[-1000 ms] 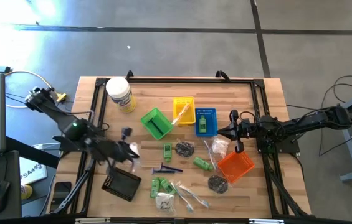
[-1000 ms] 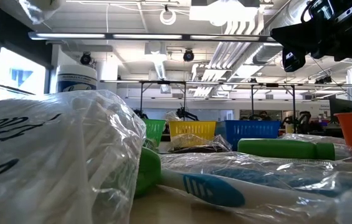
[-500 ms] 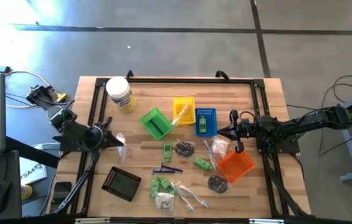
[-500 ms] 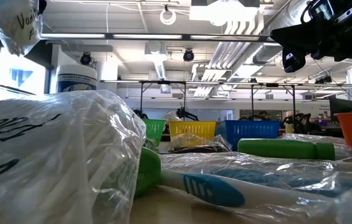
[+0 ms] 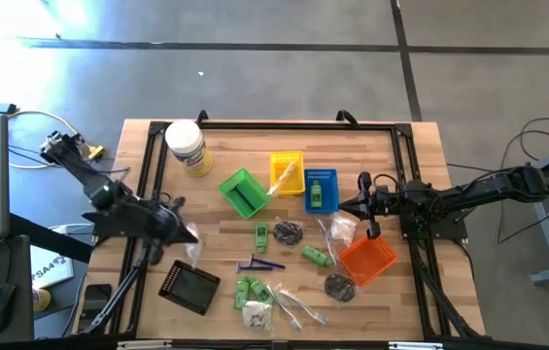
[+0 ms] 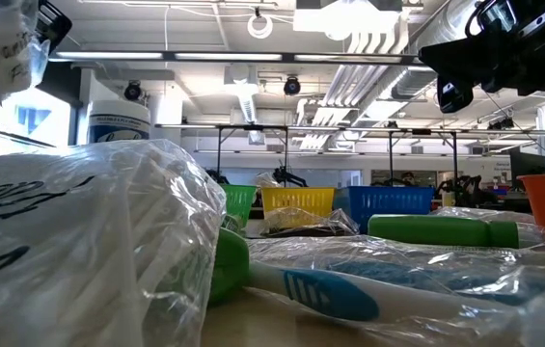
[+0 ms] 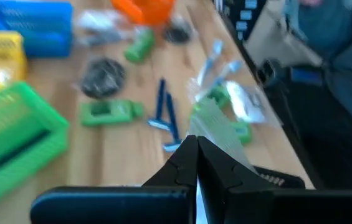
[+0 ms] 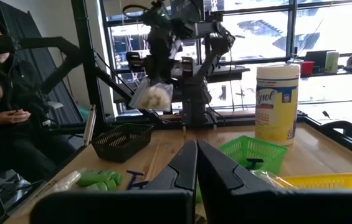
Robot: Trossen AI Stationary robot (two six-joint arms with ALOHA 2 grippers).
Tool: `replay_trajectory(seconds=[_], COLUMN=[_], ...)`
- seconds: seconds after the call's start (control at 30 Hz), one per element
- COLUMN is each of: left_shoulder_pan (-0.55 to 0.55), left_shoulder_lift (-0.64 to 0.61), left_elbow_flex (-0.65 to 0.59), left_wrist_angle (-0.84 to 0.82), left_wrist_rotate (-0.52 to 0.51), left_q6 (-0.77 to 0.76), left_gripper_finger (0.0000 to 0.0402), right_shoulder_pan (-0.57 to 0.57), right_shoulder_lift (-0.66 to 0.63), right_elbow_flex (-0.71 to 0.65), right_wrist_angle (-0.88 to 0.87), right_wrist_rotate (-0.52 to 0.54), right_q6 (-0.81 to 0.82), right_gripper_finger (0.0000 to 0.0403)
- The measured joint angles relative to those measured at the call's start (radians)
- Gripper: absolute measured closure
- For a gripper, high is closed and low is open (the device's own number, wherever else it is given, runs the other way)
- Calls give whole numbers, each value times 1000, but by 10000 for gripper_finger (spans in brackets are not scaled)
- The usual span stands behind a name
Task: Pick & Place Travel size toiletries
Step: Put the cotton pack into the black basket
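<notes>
L gripper [image 5: 188,236] clamped on clear packet [image 8: 152,96], held well up behind black tray [image 5: 188,286]. Centre it over tray before you release. R gripper [image 5: 371,229] shut, empty, beside orange basket [image 5: 367,260].

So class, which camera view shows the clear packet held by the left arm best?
The right wrist view: the clear packet hangs in full profile. The high view shows a speck, the low view a corner, the left wrist view a blur.

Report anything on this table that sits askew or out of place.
The black tray sits rotated at the table's front left, askew to the edges. The yellow basket holds an item sticking out over its rim toward the green basket. Nothing looks spilled.
</notes>
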Motion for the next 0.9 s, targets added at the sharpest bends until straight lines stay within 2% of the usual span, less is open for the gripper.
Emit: replay_trajectory(seconds=[0.23,0.4,0.6,0.9], left_shoulder_pan=[-6,-43,-82,-93], left_shoulder_lift=[334,515,626,696], left_elbow_flex=[98,184,276,288], left_wrist_angle=[15,-21,-97,-216], left_wrist_rotate=[188,212,212,186], left_q6=[-79,-85,-170,-306], left_gripper_finger=[401,401,401,401], right_shoulder_pan=[0,0,0,0], right_shoulder_lift=[0,0,0,0], right_elbow_flex=[0,0,0,0], right_wrist_angle=[-3,-13,-18,-18], right_wrist_rotate=[0,0,2,4], right_q6=[0,0,0,0], right_gripper_finger=[399,399,399,399])
